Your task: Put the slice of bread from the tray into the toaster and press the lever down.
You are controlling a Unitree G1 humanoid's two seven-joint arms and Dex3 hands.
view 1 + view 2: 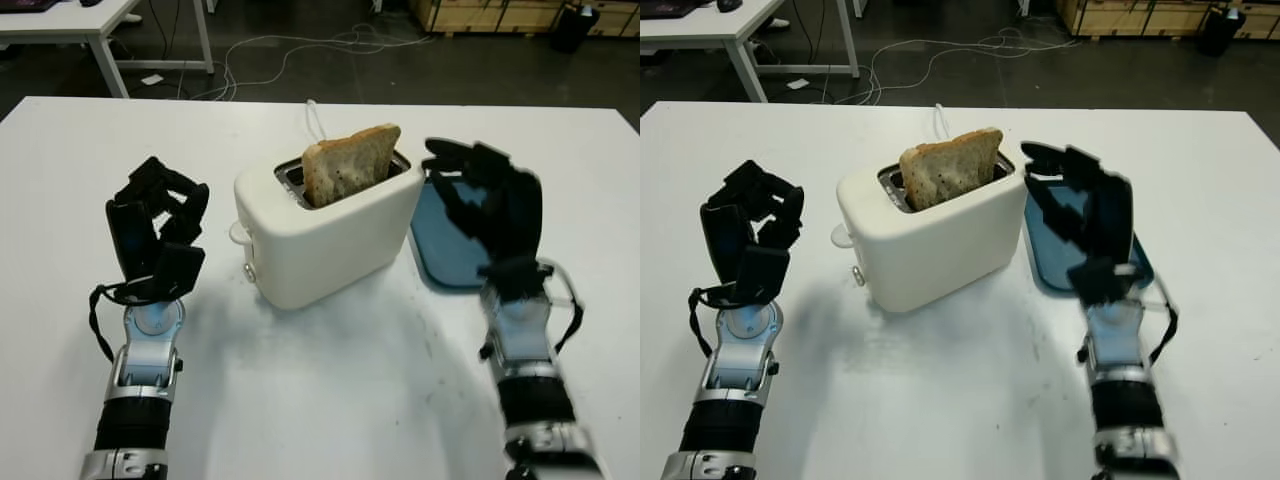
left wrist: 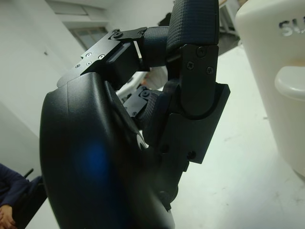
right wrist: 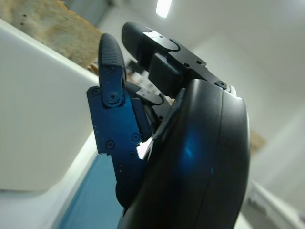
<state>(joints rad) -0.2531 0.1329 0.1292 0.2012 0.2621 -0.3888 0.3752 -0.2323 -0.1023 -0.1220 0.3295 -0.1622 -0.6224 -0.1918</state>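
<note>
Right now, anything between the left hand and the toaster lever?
No. In the left eye view only bare table separates the left hand, curled and holding nothing, from the lever on the toaster.

Both arms come up from the near edge, forearms raised and wrists roughly upright. The left hand (image 1: 157, 235) is held above the table on the left side, its black fingers (image 2: 193, 57) curled in toward the palm around nothing. The right hand (image 1: 1087, 222) stands on the right side, palm turned inward, holding nothing, open. Silver-and-black wrist segments show below each hand, with thin black cable loops beside them.
</note>
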